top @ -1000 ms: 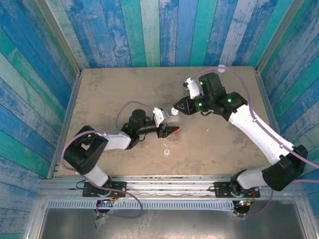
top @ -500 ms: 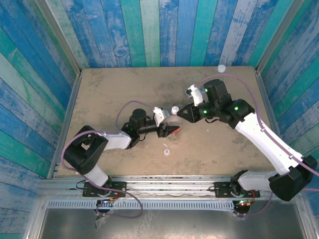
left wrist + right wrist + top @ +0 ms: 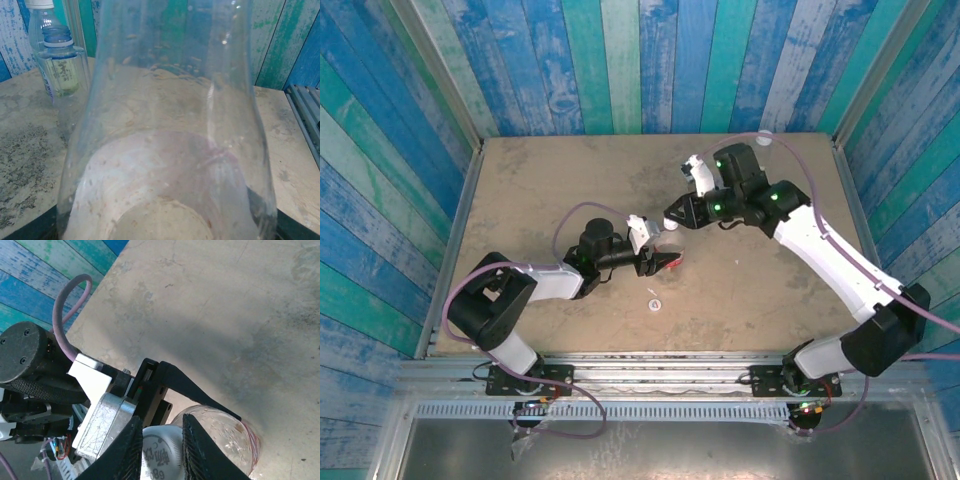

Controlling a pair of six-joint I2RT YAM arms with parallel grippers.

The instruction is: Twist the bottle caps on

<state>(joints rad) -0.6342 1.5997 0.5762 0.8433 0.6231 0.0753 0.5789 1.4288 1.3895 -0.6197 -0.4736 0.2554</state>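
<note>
While a white bottle cap (image 3: 159,454) is pinched between the nearly closed fingers (image 3: 131,450) of the right gripper (image 3: 160,432), it is held at the top of the red-labelled bottle (image 3: 220,440), which is clamped upright by the left gripper (image 3: 660,262) near the middle of the table (image 3: 540,190). A loose cap (image 3: 654,305) is seen on the table at six o'clock of the bottle.

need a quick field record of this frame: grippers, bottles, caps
left gripper: shut on clear bottle
right gripper: shut on white cap, right beside the clear bottle
cap threaded on: cannot tell
loose cap: on table, near side of both grippers
green-yellow-labelled bottle: upright, uncapped
capped bottle: upright, just behind it
</note>
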